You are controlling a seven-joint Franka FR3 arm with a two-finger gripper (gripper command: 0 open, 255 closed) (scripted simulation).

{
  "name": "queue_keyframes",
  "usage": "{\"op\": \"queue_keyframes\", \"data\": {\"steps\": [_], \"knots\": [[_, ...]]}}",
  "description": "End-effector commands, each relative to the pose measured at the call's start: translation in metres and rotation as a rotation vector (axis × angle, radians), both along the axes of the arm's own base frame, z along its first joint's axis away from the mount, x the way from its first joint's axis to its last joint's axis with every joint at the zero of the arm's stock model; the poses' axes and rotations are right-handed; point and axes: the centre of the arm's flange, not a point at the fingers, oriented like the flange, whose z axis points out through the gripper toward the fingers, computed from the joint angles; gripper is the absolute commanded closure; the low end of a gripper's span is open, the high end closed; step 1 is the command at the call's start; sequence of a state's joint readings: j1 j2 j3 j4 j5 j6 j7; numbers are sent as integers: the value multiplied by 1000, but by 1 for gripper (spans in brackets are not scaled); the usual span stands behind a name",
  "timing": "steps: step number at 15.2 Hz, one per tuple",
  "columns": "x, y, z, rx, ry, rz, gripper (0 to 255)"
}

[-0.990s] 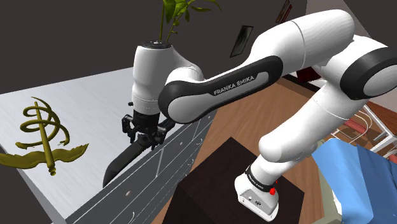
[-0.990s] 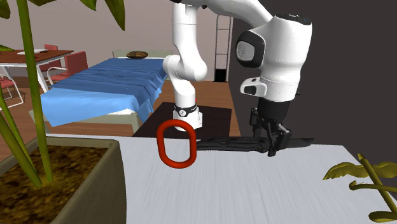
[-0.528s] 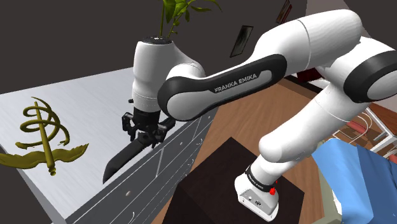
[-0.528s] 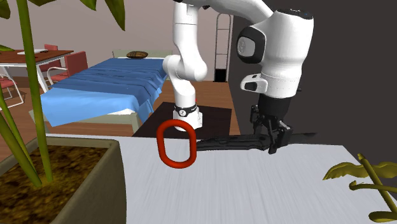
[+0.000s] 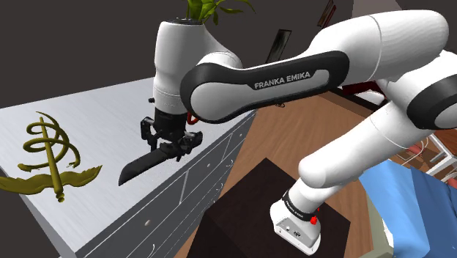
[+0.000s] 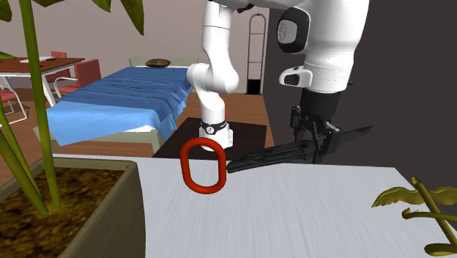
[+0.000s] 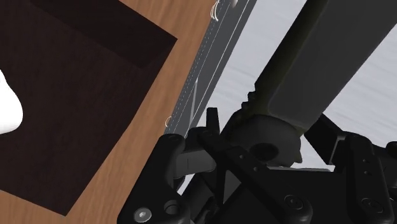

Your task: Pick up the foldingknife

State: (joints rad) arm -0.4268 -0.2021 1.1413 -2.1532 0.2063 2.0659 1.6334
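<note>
At the shoulder view's left, a gold ornament (image 5: 50,157) of curled bands stands on the pale desk (image 5: 102,110), close to its near edge. A stretch of bare desk separates it from the foldingknife (image 5: 145,164). This dark piece hangs tilted, raised tip toward the near side, above the strip of desk just inside the drawer-side edge. The tool (image 5: 170,144) pinches it near its middle, fingers pressed against both sides. Right of that edge the drawer front (image 5: 194,183) drops to a wooden floor (image 5: 264,139), with the dark stand (image 5: 249,212) close beside the drawers.

In the second exterior view, a planter (image 6: 80,212) with green stems takes the desk's near left corner. Right of it, a red ring (image 6: 202,165) stands at the foldingknife's left end. From there the foldingknife rises rightward through the tool (image 6: 316,143), its right end passing beyond the desk's far edge against a dark wall. Open desk lies on the near side, reaching to the gold ornament at the right. A blue bed (image 6: 117,99) lies beyond the far edge.
</note>
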Motion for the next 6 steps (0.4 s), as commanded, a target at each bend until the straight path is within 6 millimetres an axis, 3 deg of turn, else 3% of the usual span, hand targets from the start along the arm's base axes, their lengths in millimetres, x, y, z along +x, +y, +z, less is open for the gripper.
{"op": "queue_keyframes", "data": {"steps": [1,6], "knots": [[1,-1,11,0,0,0,255],[1,-1,27,0,0,0,255]]}}
